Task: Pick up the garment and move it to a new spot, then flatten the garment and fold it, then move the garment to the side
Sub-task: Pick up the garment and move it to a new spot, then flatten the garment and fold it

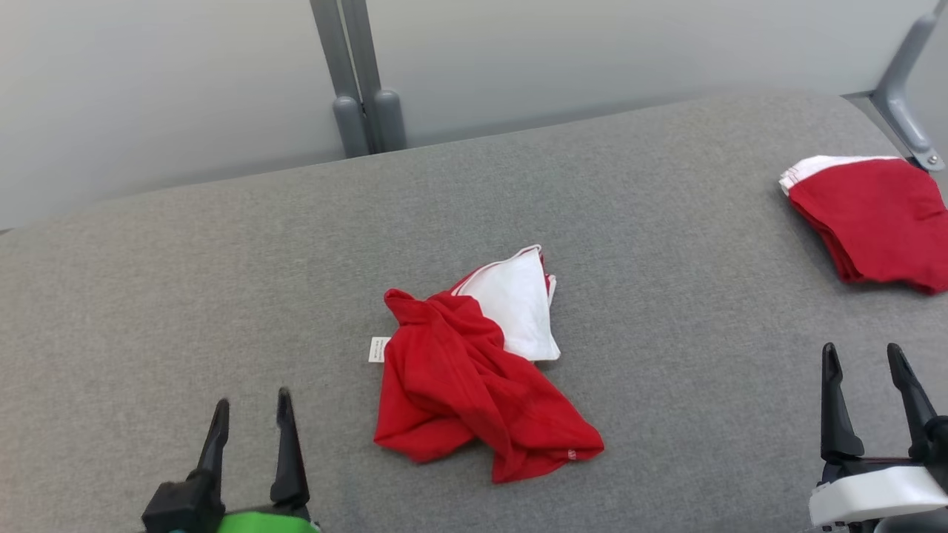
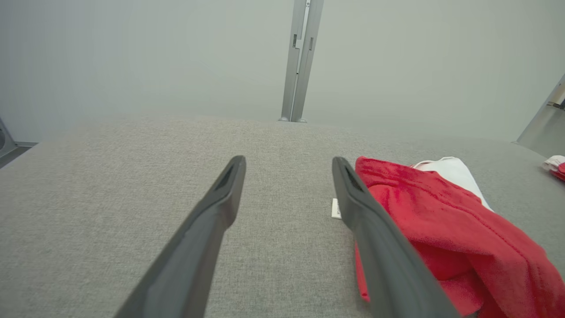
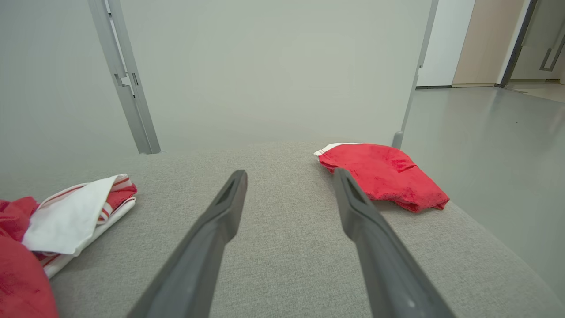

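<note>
The crumpled red-and-white garment (image 1: 459, 377) lies in the middle of the grey table (image 1: 185, 296), between our grippers. We see its long axis run from the white end, farther away, to the red hem nearer us, slightly rightward. Our left gripper (image 1: 252, 400) and right gripper (image 1: 862, 349) stand spread wide, both empty.

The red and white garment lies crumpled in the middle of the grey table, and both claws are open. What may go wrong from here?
1. The crumpled garment is bunched in layers, so the left claw may pinch several at once and it would not spread flat.
2. The folded red garment lies near the right edge of the table; the right claw, working close by, might push it off.
</note>
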{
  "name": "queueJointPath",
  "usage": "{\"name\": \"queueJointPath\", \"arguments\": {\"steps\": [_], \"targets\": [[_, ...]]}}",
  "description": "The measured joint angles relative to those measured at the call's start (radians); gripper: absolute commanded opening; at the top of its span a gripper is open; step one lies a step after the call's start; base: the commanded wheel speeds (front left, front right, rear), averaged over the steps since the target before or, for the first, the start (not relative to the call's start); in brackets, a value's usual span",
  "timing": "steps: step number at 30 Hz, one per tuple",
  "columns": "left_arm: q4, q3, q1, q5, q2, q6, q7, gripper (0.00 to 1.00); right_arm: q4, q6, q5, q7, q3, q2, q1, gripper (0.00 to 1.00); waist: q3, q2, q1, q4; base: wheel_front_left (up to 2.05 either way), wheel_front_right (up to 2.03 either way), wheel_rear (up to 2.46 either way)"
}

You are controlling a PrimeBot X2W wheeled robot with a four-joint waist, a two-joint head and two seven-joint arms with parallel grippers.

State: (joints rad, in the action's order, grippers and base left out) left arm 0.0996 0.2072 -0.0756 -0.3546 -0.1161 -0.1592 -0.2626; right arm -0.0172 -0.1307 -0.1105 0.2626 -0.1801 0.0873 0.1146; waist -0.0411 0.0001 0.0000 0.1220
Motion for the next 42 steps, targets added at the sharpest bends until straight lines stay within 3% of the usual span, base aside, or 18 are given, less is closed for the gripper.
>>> {"name": "queueJointPath", "arguments": {"steps": [3, 9, 14, 27, 32, 38, 42], "targets": [[-0.042, -0.065, -0.091, 0.031, 0.019, 0.013, 0.0, 1.0, 0.001, 0.0, 0.011, 0.0, 0.0, 0.011, 0.023, 1.0, 0.022, 0.0, 0.0, -0.034, 0.0, 0.0, 0.0], [-0.049, -0.142, -0.151, 0.13, 0.038, 0.11, 0.0, 1.0, -0.015, 0.0, 0.029, 0.0, 0.002, 0.019, 0.032, 1.0, 0.058, 0.0, 0.0, -0.097, 0.0, 0.0, 0.0], [-0.033, -0.196, -0.158, 0.165, 0.054, 0.152, 0.0, 1.0, -0.046, 0.0, 0.043, 0.0, 0.032, 0.013, 0.034, 1.0, 0.08, 0.0, 0.0, -0.128, 0.0, 0.0, 0.0], [-0.035, -0.196, -0.15, 0.185, 0.065, 0.17, 0.0, 1.0, -0.052, 0.0, 0.042, 0.0, 0.06, 0.006, 0.02, 1.0, 0.066, 0.0, 0.0, -0.113, 0.0, 0.0, 0.0], [-0.036, -0.059, -0.096, 0.153, 0.065, 0.169, 0.0, 1.0, -0.05, 0.0, 0.034, 0.0, 0.069, 0.007, 0.001, 1.0, 0.057, 0.0, 0.0, -0.088, 0.0, 0.0, 0.0], [0.043, 0.261, 0.057, 0.069, 0.068, 0.201, 0.048, 1.0, -0.064, 0.0, 0.016, 0.0, 0.096, 0.012, -0.008, 1.0, 0.046, 0.0, 0.0, -0.04, 0.0, 0.0, 0.0], [0.12, 0.382, 0.165, 0.031, 0.069, 0.161, 0.132, 1.0, -0.071, 0.0, 0.009, 0.0, 0.105, 0.009, -0.021, 1.0, 0.036, 0.0, 0.0, -0.004, 0.0, 0.0, 0.0]]}}
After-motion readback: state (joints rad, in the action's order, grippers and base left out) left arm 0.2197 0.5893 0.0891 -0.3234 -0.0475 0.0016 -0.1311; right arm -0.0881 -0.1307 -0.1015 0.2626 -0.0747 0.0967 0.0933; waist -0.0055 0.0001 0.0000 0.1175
